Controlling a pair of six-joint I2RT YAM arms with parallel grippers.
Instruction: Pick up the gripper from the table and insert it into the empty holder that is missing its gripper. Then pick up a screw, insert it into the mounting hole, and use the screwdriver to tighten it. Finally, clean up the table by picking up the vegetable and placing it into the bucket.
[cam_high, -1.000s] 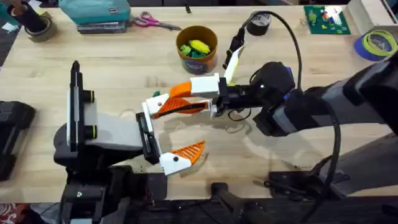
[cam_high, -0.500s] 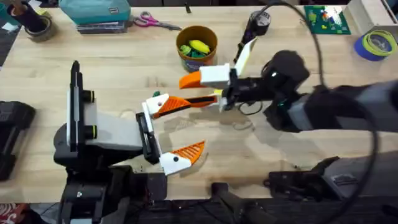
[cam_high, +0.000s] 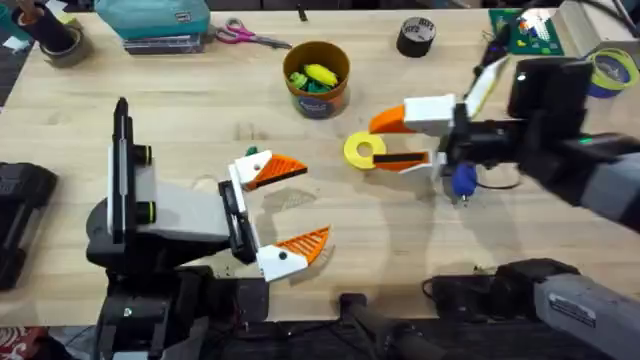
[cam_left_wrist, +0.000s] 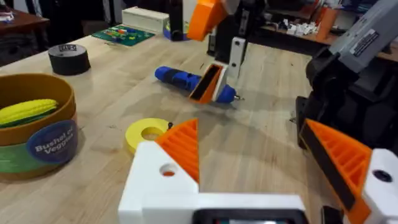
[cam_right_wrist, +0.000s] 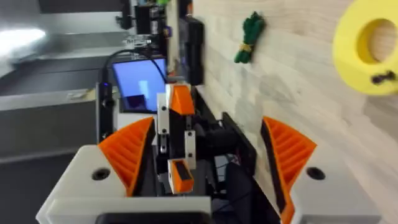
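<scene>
The right hand (cam_right_wrist: 208, 168) is spread wide, its orange ribbed pads (cam_right_wrist: 127, 152) well apart. Beyond it on the wooden counter (cam_right_wrist: 292, 81) lies the green vegetable (cam_right_wrist: 249, 38), with a yellow disc (cam_right_wrist: 368, 53) off to one side of it.

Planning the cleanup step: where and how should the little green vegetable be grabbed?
Pinch the vegetable across its narrow tied waist, coming straight down from above. It lies flat on the table, its leafy end is bulkier, and it sits close beside the open left gripper.
</scene>
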